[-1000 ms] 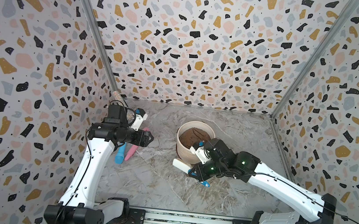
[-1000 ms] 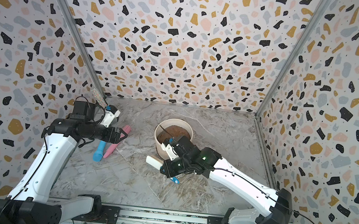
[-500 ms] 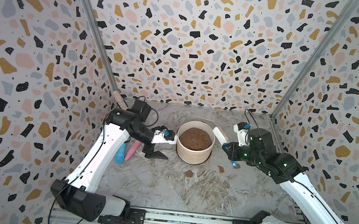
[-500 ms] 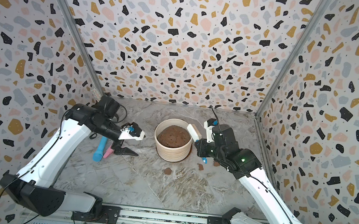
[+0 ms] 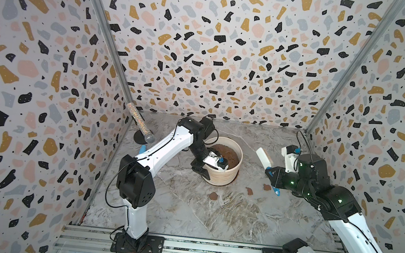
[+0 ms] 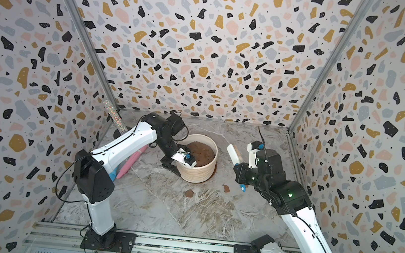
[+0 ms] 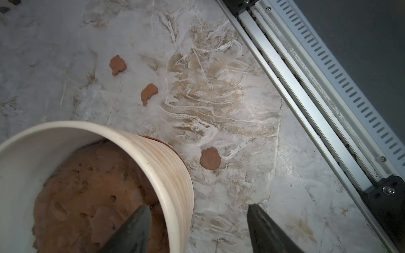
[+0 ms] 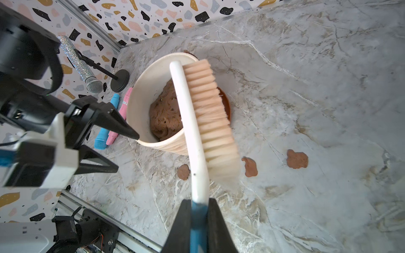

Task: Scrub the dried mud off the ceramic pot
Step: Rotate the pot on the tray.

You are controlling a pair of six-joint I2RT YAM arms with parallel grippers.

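The ceramic pot (image 5: 221, 164) stands near the middle of both top views, on the marble table (image 5: 211, 219), with brown soil (image 5: 228, 156) inside it and an orange saucer (image 7: 167, 142) showing under its wall. The dried mud (image 5: 213, 196) is not on the pot: three small reddish-brown blotches lie on the table, just to the lower right of the pot in a top view, and one is close to the saucer in the left wrist view (image 7: 210, 158). The left gripper (image 7: 197, 227) reaches over the left part of the rim. Its jaws stand apart, one finger (image 7: 135, 230) over the soil inside and the other outside, with the ribbed wall between them. The right gripper (image 8: 198, 219) is at the right of the pot, well apart from it, and its jaws are clamped on the blue handle of a white brush (image 8: 197, 122), with the cream bristles turned away from the pot. A glitter microphone (image 5: 140, 126) stands at the left wall.
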